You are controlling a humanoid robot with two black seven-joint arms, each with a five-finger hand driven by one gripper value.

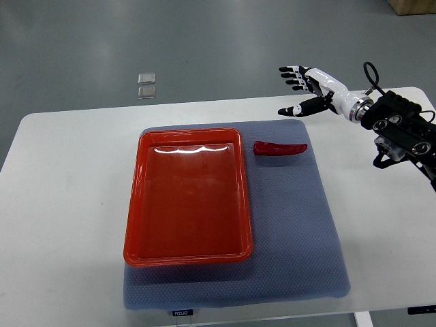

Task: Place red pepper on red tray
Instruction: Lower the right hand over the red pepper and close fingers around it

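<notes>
Free room and obstacles, top view. The right hand (300, 87), fingers spread and holding nothing, hovers over the far right edge of the tabletop (68, 204), apart from the red pepper (280, 148). Between hand and pepper lie only bare white tabletop and a strip of blue mat (293, 225). The pepper lies on the mat just beside the red tray (133, 225), near its far right corner; the tray's raised rim is the sole barrier between them. The tray floor is unoccupied. Mat right of the tray and white tabletop on both sides offer open passage.
</notes>
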